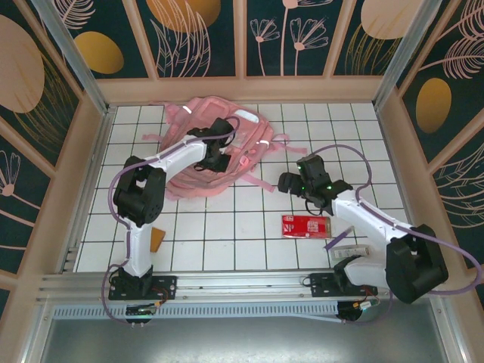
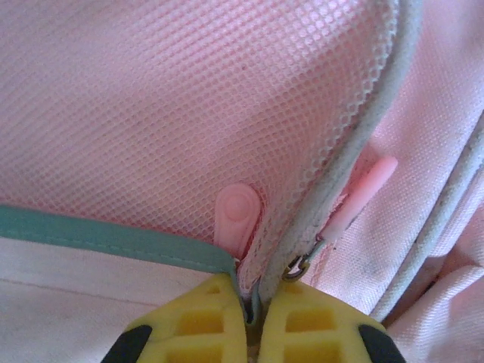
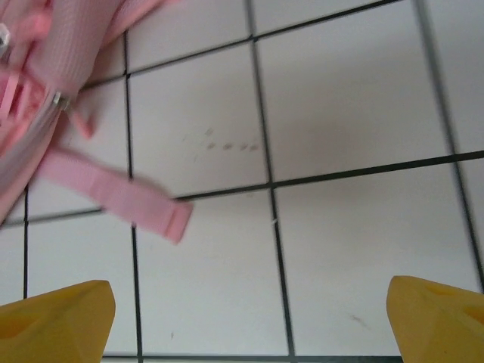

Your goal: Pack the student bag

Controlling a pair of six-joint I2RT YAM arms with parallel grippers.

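Tiled table: my left gripper pinches the bag's fabric edge. My right gripper, fingers apart, hangs nearby, the bag to its left.

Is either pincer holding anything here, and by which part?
The left pincer is shut on the pink bag, pinching its edge seam beside a zip pull. The right pincer is open and empty.
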